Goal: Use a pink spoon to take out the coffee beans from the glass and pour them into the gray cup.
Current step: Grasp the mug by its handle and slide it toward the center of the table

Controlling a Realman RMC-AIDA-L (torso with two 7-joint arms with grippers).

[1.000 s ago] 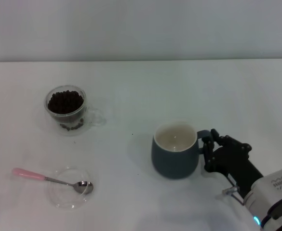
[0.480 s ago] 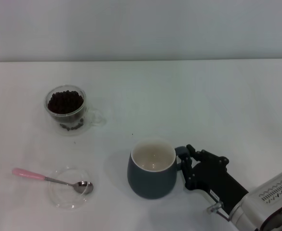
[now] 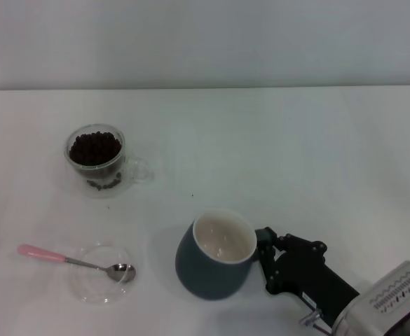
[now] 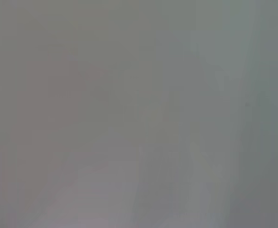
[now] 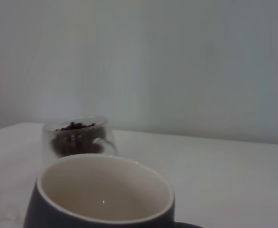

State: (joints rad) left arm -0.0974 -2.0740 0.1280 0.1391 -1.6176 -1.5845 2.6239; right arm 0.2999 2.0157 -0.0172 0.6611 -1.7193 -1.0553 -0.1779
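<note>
- Since the earlier frames we have carried the gray cup (image 3: 215,257) from the right side of the table (image 3: 296,154) toward its near middle, and now it leans to the right.
- Our right gripper (image 3: 269,259) is clamped on the loop handle of the cup; the cream inside looks bare.
- We see the glass (image 3: 98,158) far back on the left, upright, filled with coffee beans (image 3: 94,147); a few beans lie at its bottom.
- Near the front left, the pink spoon (image 3: 71,261) rests with its metal bowl on a clear glass saucer (image 3: 99,281), and its handle points left.
- Our left gripper is not in view.
</note>
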